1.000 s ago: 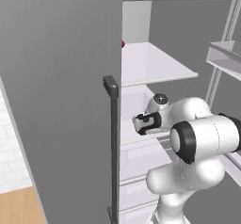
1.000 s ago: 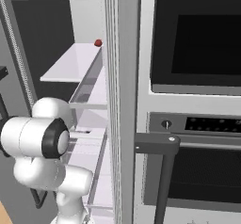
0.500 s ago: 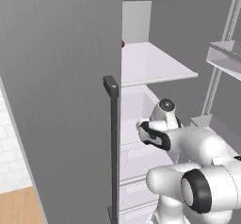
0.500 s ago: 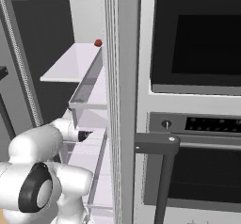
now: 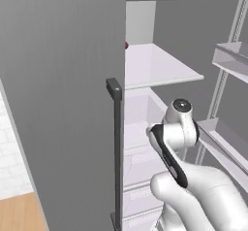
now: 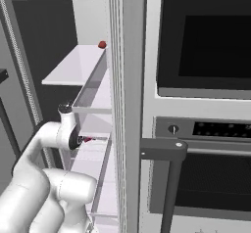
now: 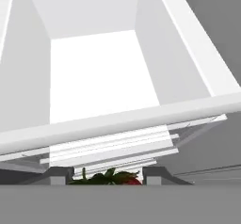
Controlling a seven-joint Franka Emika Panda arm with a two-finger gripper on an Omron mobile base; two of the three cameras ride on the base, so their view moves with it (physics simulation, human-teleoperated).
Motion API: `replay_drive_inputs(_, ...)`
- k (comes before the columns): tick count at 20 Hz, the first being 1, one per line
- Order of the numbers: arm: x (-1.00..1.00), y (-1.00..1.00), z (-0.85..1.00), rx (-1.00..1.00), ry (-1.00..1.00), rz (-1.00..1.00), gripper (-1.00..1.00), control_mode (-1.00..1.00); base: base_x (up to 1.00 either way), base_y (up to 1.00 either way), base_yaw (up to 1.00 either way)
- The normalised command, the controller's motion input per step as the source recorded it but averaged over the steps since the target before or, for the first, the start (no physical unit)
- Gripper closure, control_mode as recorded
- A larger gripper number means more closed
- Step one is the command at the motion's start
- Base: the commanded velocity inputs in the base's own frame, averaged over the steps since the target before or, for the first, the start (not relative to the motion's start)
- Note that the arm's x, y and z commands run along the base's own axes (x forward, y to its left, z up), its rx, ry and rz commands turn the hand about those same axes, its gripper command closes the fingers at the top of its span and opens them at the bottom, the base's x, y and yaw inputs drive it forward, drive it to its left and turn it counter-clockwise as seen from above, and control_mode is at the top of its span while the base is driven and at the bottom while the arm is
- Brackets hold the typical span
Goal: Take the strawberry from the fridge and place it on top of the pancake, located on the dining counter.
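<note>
The end effector [image 7: 109, 180] is closed on the strawberry [image 7: 113, 178], its green leaves toward the camera, red body beyond; its long axis cannot be told; it hangs at the open fridge [image 5: 63, 104], just in front of the white drawers [image 7: 94, 82].

Black-glass wall ovens [image 6: 206, 109], wood floor [image 5: 19, 215]

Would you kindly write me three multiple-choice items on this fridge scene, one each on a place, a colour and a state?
1. Where is the strawberry? A) in the claw, between its tips B) on the floor C) on the oven
2. What colour is the handle on the fridge door? A) red B) dark C) yellow
3. How is that door? A) open B) shut C) taken off
Key: 1 A, the hand view shows it there; 2 B, a dark bar on grey; 3 A, the white shelves are exposed.
</note>
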Motion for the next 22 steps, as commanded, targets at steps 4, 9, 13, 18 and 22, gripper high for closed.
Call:
replay_drive_inputs(4, -0.76, -0.03, 0.34, 0.00, 0.00, 0.00, 1.00, -1.00, 0.00, 0.00, 0.00)
replay_drive_inputs(9, -0.73, 0.00, 0.29, 0.00, 0.00, 0.00, 1.00, -1.00, 0.00, 0.00, 0.00)
replay_drive_inputs(13, -0.73, 0.00, 0.27, 0.00, 0.00, 0.00, 1.00, -1.00, 0.00, 0.00, 0.00)
replay_drive_inputs(18, -0.76, 0.00, 0.21, 0.00, 0.00, 0.00, 1.00, -1.00, 0.00, 0.00, 0.00)
replay_drive_inputs(22, -0.71, 0.00, 0.14, 0.00, 0.00, 0.00, 1.00, -1.00, 0.00, 0.00, 0.00)
